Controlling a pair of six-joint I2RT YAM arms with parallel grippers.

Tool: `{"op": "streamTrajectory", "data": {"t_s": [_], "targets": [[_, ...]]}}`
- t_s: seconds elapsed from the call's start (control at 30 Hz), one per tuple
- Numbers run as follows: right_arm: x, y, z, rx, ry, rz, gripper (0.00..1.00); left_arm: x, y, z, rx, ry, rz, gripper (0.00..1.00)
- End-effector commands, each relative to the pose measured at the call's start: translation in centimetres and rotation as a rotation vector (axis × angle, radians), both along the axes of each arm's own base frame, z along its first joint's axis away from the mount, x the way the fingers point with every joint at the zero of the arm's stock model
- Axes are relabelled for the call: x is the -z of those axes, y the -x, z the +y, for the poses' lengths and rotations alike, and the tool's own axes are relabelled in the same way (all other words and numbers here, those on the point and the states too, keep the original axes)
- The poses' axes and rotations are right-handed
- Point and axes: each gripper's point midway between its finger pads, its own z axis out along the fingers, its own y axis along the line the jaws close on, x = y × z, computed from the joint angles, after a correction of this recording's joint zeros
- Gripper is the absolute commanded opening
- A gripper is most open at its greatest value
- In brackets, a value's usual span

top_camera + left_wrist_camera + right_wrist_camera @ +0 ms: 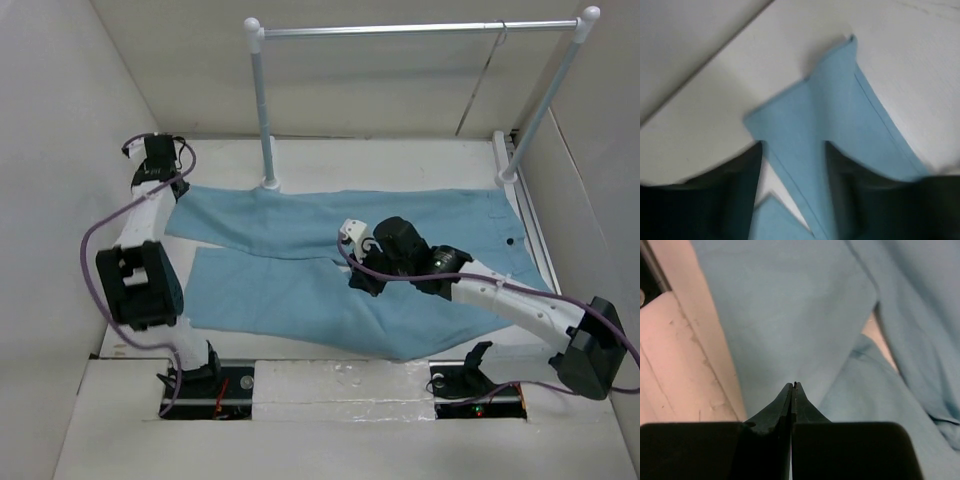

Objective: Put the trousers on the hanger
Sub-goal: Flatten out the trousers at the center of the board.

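- trousers: plain light sky-blue, darker seam lines
- worktop: white
- rack: pale blue-grey posts, silver bar
- arms: white, black joints
- cables: purple
- left tool, right tool: black

Left arm: rises from its base at the near edge, folds back at a dark elbow block, then reaches along the left side toward the far left corner. Left gripper: points down and away, jaws parted, the two dark fingers standing well apart; the wrist view is blurred. Right arm: swings out to the right, bends at its elbow, and stretches low toward the centre. Right gripper: aimed left and downward, jaws closed, tips pressed flat against each other.
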Motion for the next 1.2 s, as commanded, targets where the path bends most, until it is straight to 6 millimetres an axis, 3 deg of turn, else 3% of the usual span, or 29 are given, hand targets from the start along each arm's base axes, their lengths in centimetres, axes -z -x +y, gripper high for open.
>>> {"op": "streamTrajectory", "data": {"t_s": [0.0,0.03,0.07,0.1,0.17,0.2,0.23,0.33,0.37,0.47,0.63,0.67,0.87,1.0,1.03,1.07,1.17], "targets": [[0.2,1.3,2.2,-0.070,-0.040,-0.006,0.00,-3.4,5.3,-3.1,0.073,0.021,-0.131,0.24],[0.8,1.6,2.5,-0.081,-0.028,-0.001,0.00,-2.6,6.4,-3.7,0.085,0.043,-0.137,0.07],[0.9,1.5,2.5,-0.084,-0.026,-0.006,0.00,-3.1,8.1,-5.2,0.121,0.099,-0.179,0.00],[1.1,1.6,2.6,-0.087,-0.029,-0.008,0.00,0.6,10.5,-6.3,0.137,0.145,-0.109,0.00],[1.6,1.3,2.4,-0.084,-0.015,-0.022,0.00,2.1,13.0,-8.4,0.180,0.237,-0.093,0.00],[1.9,0.9,2.2,-0.075,-0.007,-0.021,0.05,4.5,14.9,-9.4,0.175,0.290,-0.048,0.00],[2.2,1.0,2.2,-0.081,0.000,-0.012,0.10,5.2,15.6,-9.9,0.175,0.321,-0.037,0.00],[3.3,0.5,2.0,-0.077,0.021,0.008,0.26,7.7,17.4,-13.0,0.203,0.488,-0.018,0.15],[3.5,0.1,1.8,-0.070,0.026,0.008,0.29,8.5,17.8,-14.3,0.224,0.558,-0.002,0.18],[3.2,-0.2,1.7,-0.070,0.018,-0.005,0.33,10.6,18.5,-15.3,0.200,0.632,0.029,0.18],[2.6,-0.9,0.9,-0.045,0.014,-0.017,0.34,13.0,18.5,-14.4,0.143,0.609,0.079,0.18],[2.5,-0.9,0.9,-0.045,0.013,-0.021,0.34,14.1,18.7,-13.6,0.102,0.601,0.114,0.18],[1.1,-2.5,-2.1,0.048,0.011,-0.048,0.35,15.9,17.7,-7.4,-0.100,0.553,0.130,0.17],[0.3,-3.6,-4.6,0.109,0.015,-0.065,0.35,14.0,14.9,-4.1,-0.138,0.494,0.098,0.17],[0.1,-4.0,-5.7,0.128,0.018,-0.069,0.35,13.1,14.0,-3.9,-0.129,0.499,0.084,0.17],[0.1,-4.0,-5.7,0.128,0.018,-0.069,0.36,13.1,14.0,-3.9,-0.129,0.499,0.084,0.17],[-0.2,-3.8,-6.1,0.123,0.005,-0.059,0.37,10.0,13.0,-3.6,-0.102,0.473,0.002,0.18]]}}
